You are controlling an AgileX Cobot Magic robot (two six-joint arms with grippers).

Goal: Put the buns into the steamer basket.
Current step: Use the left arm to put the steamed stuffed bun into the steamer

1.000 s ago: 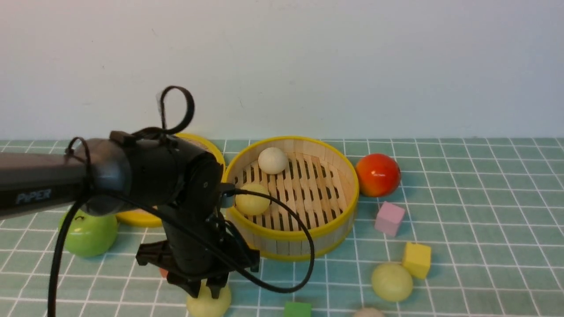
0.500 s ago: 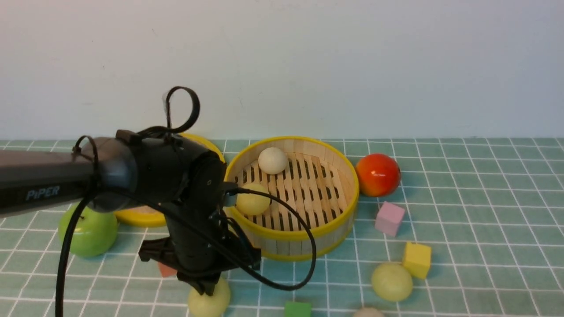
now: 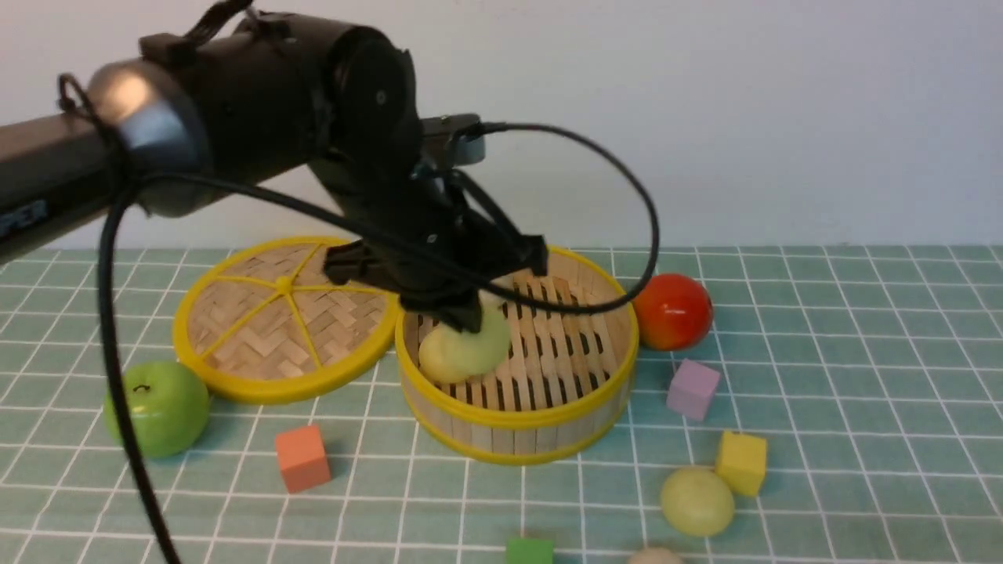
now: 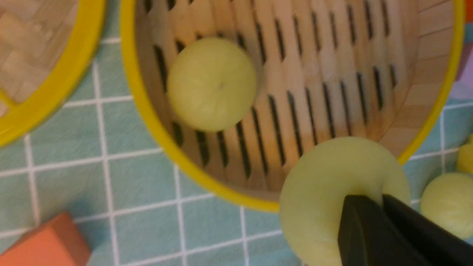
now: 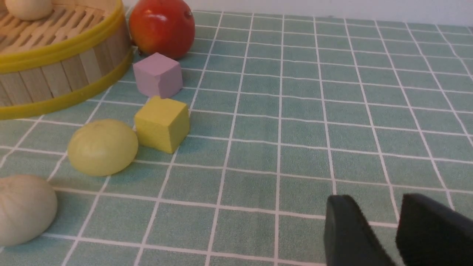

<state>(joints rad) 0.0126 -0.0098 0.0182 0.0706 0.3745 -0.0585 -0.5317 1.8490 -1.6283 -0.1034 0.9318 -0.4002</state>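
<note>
Wrist tipped down, my left claw (image 3: 462,319) grips a pale yellow-green bun (image 4: 325,177) over the near rim of the round bamboo steamer basket (image 3: 517,421); right claw (image 5: 381,207) slightly parted, open bench (image 5: 332,111) ahead.

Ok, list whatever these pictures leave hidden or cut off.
- White bun in the basket: hidden behind the left gripper in the front view; the right wrist view cuts it at the top edge.
- Held bun and lying bun: merge into one blob in the front view.
- Second white bun, green cube: cut by the front view's bottom edge.
- Right gripper: outside the front view; fingers cut off in its wrist view.
</note>
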